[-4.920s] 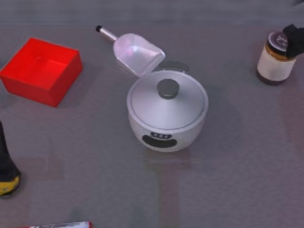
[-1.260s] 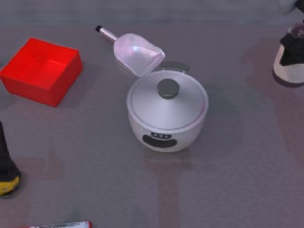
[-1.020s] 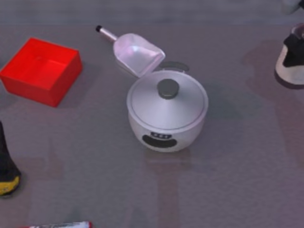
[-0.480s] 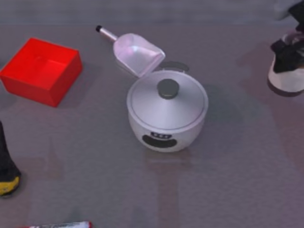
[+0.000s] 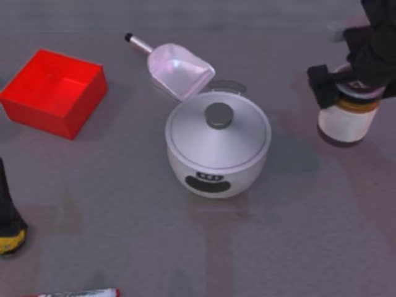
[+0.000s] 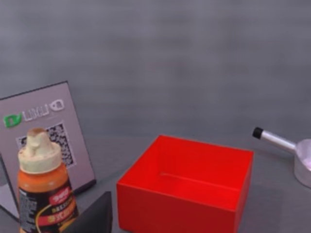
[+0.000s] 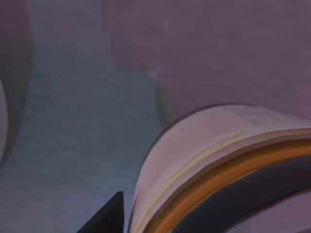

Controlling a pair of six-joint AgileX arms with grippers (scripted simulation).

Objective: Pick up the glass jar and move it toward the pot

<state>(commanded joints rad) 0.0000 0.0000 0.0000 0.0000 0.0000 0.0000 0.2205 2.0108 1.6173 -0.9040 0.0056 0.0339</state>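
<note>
Now we carry the glass jar [image 5: 344, 120] in our right gripper [image 5: 346, 83], closed around its lid, to the right of the pot [image 5: 218, 143] and apart from it. Next we should bring it closer, keeping it upright. Our left arm is parked.

White-labelled glass jar [image 5: 347, 121] with an amber band; silvery-white pot [image 5: 218, 143] with grey knob and dark oval panel; red box [image 5: 54, 92]; white scoop [image 5: 178, 69]; grey worktop [image 5: 124, 216].
</note>
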